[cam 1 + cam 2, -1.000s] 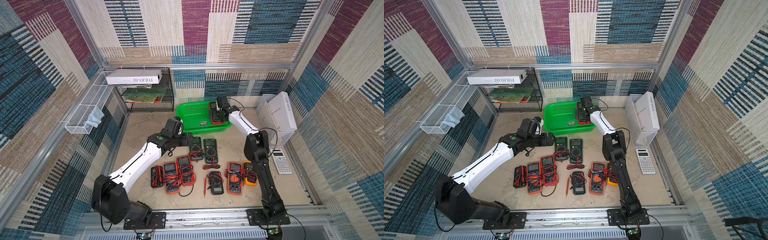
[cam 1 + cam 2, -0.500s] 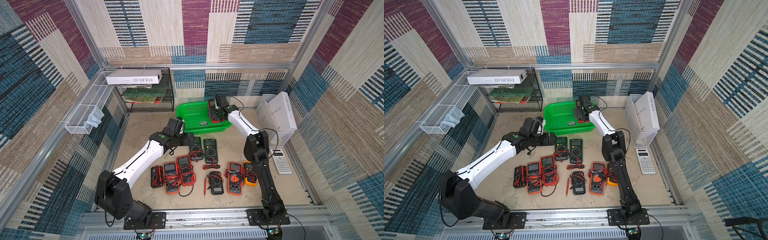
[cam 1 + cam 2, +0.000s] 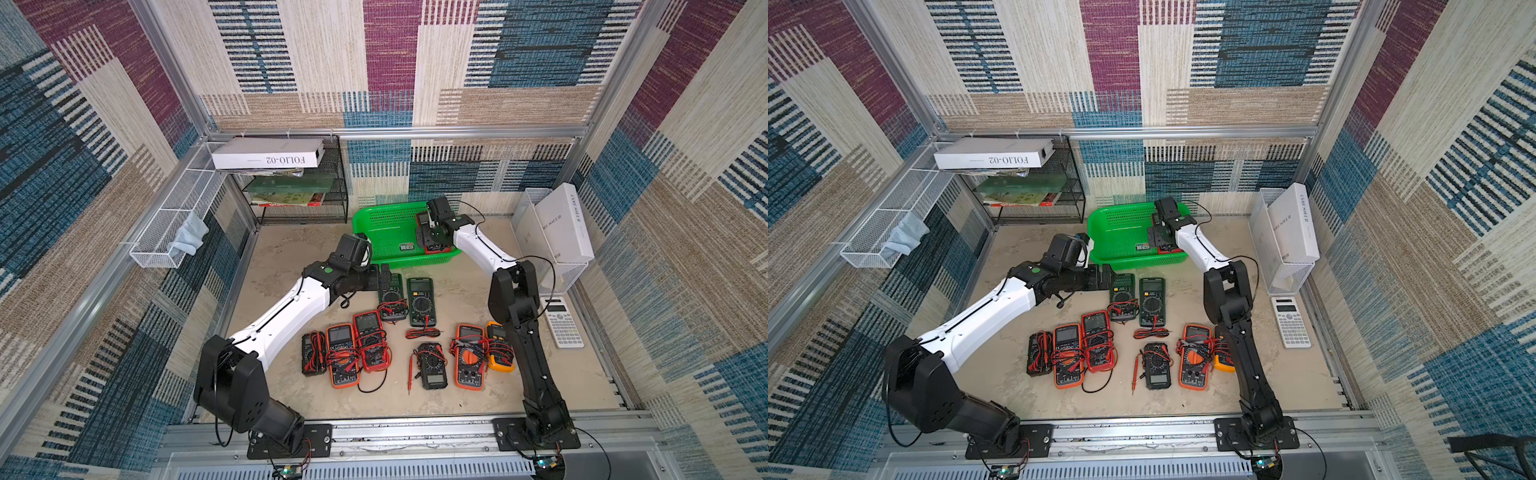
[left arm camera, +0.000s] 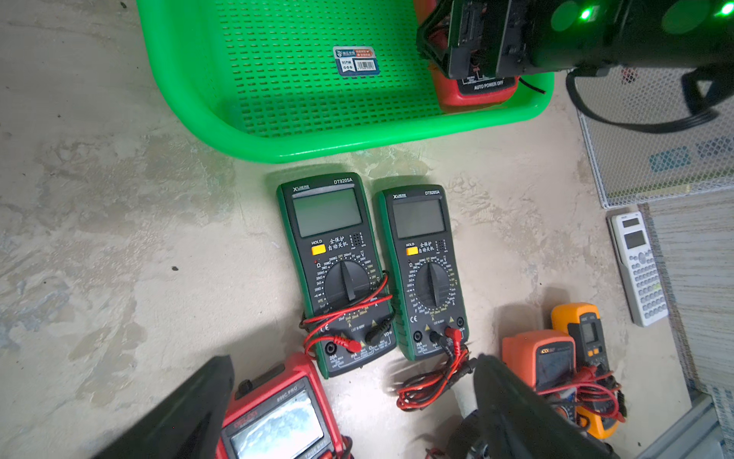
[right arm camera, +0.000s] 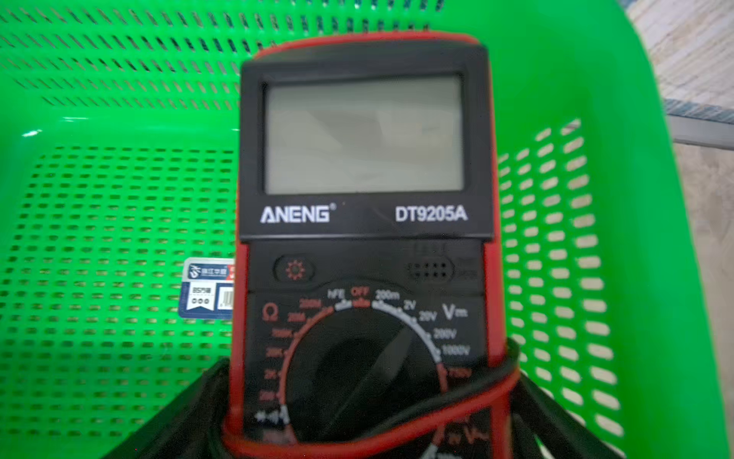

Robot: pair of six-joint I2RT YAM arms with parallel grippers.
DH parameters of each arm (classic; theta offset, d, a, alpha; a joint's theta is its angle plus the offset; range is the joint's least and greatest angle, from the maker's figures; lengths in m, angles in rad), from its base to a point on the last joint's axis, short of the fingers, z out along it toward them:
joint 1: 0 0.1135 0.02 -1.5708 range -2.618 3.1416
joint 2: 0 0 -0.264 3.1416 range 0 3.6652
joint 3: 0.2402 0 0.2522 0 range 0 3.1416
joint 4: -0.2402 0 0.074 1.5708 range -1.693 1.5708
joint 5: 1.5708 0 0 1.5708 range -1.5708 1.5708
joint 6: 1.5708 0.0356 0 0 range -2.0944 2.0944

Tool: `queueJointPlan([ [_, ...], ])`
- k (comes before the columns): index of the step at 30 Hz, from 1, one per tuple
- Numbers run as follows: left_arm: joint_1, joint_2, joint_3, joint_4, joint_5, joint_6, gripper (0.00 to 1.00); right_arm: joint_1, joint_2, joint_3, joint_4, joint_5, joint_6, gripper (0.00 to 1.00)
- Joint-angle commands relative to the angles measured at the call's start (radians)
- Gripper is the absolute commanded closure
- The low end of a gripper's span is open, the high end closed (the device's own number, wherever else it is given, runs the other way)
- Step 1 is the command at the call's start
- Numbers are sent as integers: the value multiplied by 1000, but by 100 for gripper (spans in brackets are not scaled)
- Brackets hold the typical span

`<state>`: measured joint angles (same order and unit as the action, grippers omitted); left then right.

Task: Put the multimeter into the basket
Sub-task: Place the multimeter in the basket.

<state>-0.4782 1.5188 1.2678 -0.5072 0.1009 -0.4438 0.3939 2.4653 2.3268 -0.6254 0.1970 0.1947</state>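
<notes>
Multimeter, red ANENG unit (image 3: pixel 438 249): in both top views it lies inside the green basket (image 3: pixel 386 232), in the half nearer the right arm. Its long axis runs from the near wall to the far wall. The right gripper (image 3: pixel 432 237) sits directly over it and hides most of the case. The left gripper (image 3: pixel 384 272) hangs outside the basket, just beside the display end of a green multimeter (image 3: pixel 391 297). A second green multimeter (image 3: pixel 421 301) lies parallel, just beside the first. Both point their display ends at the basket's near wall, and the left arm is nearer to them. A row of further multimeters (image 3: pixel 368 345) lies toward the robot base. A calculator (image 3: pixel 563 322) lies well apart.

Left wrist view: the left fingers (image 4: pixel 178 417) are spread, with nothing gripped. The green pair lies ahead, with the basket rim (image 4: pixel 278 147) beyond. Test leads (image 4: pixel 345 318) are wrapped across the unit on the left arm's side. That rim probably has to be cleared on any lift-over.

Right wrist view: the red unit (image 5: pixel 361 222) lies face up, apparently resting on the basket floor. The right fingers (image 5: pixel 556 417) stand wide apart, one on each side of its dial end; contact with the case cannot be confirmed. A red lead (image 5: pixel 397 433) loops across that end and may snag on withdrawal.
</notes>
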Motion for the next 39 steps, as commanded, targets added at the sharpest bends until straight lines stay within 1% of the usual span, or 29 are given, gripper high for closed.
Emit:
queueJointPlan([
  [1, 0, 2, -2, 17, 2, -1, 1, 3, -52, -19, 126, 3, -13, 0],
  [3, 0, 11, 12, 3, 9, 2, 1, -1, -77, -56, 167, 0, -7, 0],
  [5, 0, 16, 16, -2, 11, 5, 1, -19, -74, -47, 154, -37, 23, 0],
  [9, 0, 16, 19, 2, 0, 14, 1, -29, -75, -75, 158, -40, 29, 0],
  [11, 0, 23, 33, 6, -12, 22, 1, -31, -84, -101, 166, -61, 29, 1],
  [15, 1, 65, 103, 6, -39, 54, 1, -43, -100, -144, 181, -112, 38, 0],
  [18, 3, 128, 183, 12, -46, 78, 1, -50, -109, -160, 187, -146, 39, 1],
  [20, 4, 189, 268, -1, -58, 98, 1, -51, -119, -173, 194, -154, 24, 0],
  [25, 26, 399, 553, -38, -59, 109, 1, -61, -137, -212, 217, -177, -6, 1],
  [28, 52, 553, 758, -74, -13, 87, 1, -68, -152, -255, 241, -187, -12, 1],
  [34, 70, 854, 1175, -142, 86, 50, 1, -73, -148, -274, 249, -188, -23, 0],
  [37, 72, 961, 1312, -143, 116, 32, 1, -73, -144, -274, 247, -185, -27, 1],
  [39, 78, 1004, 1346, -119, 141, 4, 1, -73, -144, -274, 247, -187, -28, 0],
])
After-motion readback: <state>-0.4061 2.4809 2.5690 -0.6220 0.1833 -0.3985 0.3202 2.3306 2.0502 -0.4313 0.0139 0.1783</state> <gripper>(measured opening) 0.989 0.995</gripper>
